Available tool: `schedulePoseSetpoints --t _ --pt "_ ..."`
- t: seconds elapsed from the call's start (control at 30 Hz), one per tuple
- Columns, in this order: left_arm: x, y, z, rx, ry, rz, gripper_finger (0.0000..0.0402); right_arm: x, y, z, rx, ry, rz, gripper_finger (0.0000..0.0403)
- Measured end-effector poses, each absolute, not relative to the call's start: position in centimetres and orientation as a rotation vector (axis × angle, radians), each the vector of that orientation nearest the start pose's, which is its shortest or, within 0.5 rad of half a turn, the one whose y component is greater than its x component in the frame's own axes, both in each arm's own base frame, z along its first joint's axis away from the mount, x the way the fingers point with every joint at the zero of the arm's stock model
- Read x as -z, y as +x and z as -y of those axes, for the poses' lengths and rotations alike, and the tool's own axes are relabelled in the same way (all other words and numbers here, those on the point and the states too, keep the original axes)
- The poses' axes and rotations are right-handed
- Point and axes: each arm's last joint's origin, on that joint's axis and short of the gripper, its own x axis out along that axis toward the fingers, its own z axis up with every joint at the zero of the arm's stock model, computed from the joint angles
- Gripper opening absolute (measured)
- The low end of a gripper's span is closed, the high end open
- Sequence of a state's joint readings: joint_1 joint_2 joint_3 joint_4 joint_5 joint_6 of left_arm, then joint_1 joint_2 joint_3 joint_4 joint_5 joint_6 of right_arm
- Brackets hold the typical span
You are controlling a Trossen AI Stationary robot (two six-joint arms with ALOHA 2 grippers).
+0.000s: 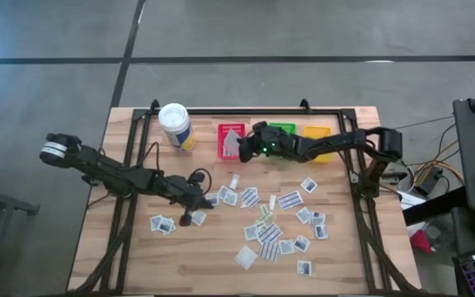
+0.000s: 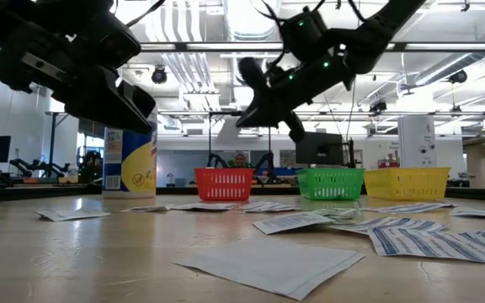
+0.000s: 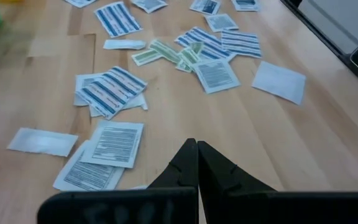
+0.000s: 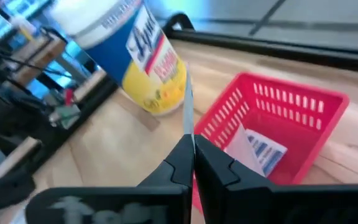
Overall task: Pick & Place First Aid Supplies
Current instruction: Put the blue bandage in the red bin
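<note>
Many small white packets (image 1: 270, 224), some with blue stripes, lie flat and scattered on the wooden table; the left wrist view shows a cluster of them (image 3: 110, 90). My left gripper (image 1: 199, 201) (image 3: 197, 148) hovers shut above the table beside the packets' left end and holds nothing. My right gripper (image 1: 242, 150) (image 4: 192, 146) is raised over the red bin (image 1: 223, 132) (image 4: 272, 102) and shut on a thin white packet (image 4: 187, 106). Another packet (image 4: 260, 149) lies inside the red bin. My right gripper pinches a thin white packet between its two fingers. The packet shows edge-on, and its free edge (image 4: 188, 93) sticks out past the fingertips. It is lifted clear, above the near rim of the red bin.
A white canister with a yellow label (image 1: 176, 125) (image 4: 138, 56) stands left of the red bin. The green bin (image 1: 285, 128) and the yellow bin (image 1: 320, 132) stand to the red bin's right, along the far edge. Bare wood lies near the table's left and near edges.
</note>
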State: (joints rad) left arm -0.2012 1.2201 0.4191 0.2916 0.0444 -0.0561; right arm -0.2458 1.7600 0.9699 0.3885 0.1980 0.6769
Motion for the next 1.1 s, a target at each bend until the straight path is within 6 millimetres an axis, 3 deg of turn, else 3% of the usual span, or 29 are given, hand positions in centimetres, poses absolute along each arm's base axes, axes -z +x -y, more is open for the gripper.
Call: schedulePoseSetpoints --t 0.5,0.87,1.1 --pt "-16.4 21.8 4.7 0.217 -0.063 -0.543 0.0 -16.5 37.4 11.1 0.608 0.688 -0.376 0.0008" --pt "-15.4 20.8 6.2 0.264 -0.136 -0.567 0.0 -14.3 39.5 12.4 0.621 0.69 -0.413 0.0008" --pt "-15.3 20.3 7.4 0.277 -0.142 -0.572 0.0 -14.9 40.2 12.6 0.613 0.716 -0.474 0.0009"
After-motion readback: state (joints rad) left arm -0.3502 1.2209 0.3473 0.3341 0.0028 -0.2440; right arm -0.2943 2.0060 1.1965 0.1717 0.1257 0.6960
